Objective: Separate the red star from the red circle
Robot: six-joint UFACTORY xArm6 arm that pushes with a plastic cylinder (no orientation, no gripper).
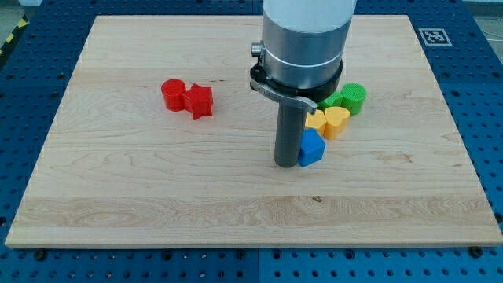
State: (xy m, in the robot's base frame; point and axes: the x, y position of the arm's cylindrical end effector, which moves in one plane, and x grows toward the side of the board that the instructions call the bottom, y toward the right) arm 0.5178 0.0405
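touching the red circle, the red star sits (no container) far from my tip.

A pale wooden board with visible grain fills most of the view, its near edge running along the view's bottom. It rests on a blue perforated base showing rows of small holes on all sides. A white square marker with a black pattern sits on the base just beyond the board's upper right corner. A yellow-and-black striped strip crosses the upper left corner. Lighting is even and shadows are soft.
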